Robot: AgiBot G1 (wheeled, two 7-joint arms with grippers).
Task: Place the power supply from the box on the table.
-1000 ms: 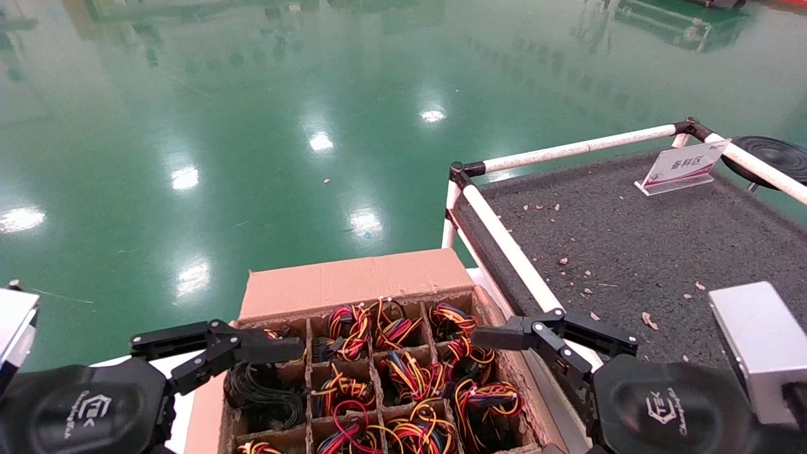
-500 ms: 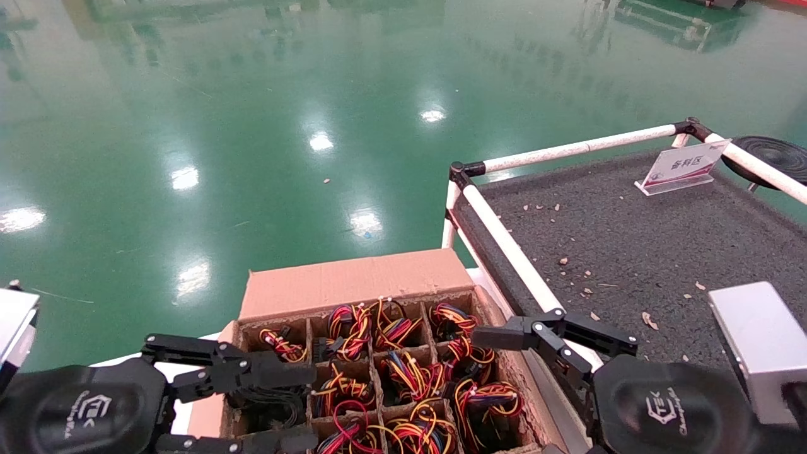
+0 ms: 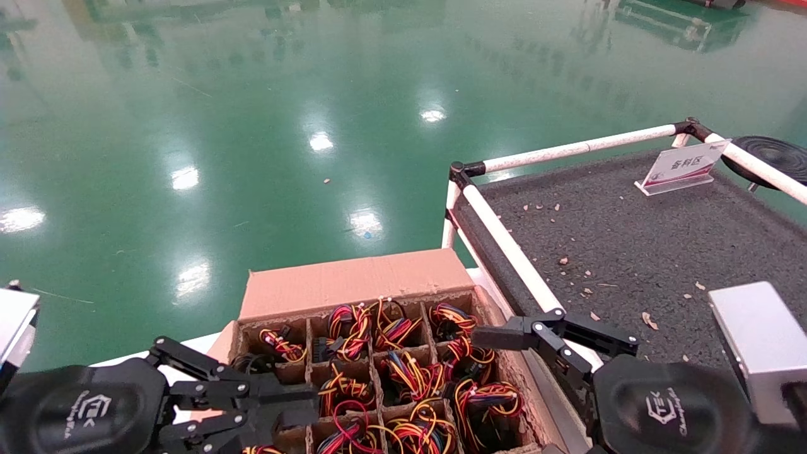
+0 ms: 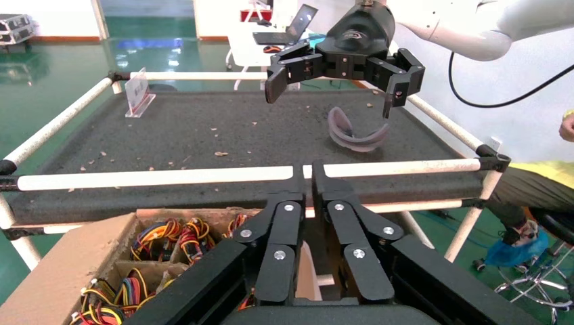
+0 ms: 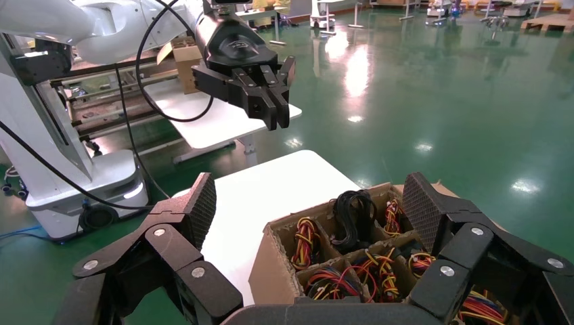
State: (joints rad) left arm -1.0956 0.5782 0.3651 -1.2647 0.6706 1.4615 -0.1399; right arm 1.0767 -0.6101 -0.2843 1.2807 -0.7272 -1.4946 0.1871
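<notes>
Two grippers sat lowest in the head view, each with a black housing printed with a hexagon logo and lettering too small to read. The left gripper [image 3: 296,403] hung over the near left cells of the box [image 3: 353,287], its fingers [image 4: 308,186] pressed together with nothing between them (the left wrist view showed the same, with the carton at its lower left). The right gripper [image 3: 555,334] hovered at the box's right edge, over the white rail, its fingers spread wide and empty; its ribbed pads [image 5: 421,206] framed the carton in its own wrist view.

Inside the box, pulp dividers formed square cells, most filled with looped red, yellow, orange and black wires [image 3: 394,331]; one cell near the left held a black wire bundle [image 5: 352,213]. No metal casing of the power supply could be made out among the wires. One plain brown flap stood open on the far side.

Right of the box lay the dark grey tabletop [image 3: 637,239], framed by white pipe rails [image 3: 504,243] with black corner joints, scattered with small brown scraps and otherwise largely bare. At its far edge stood a slanted sign card [image 3: 684,165] with dark grey characters, not legible. Beyond spread glossy green floor [image 3: 252,126].
</notes>
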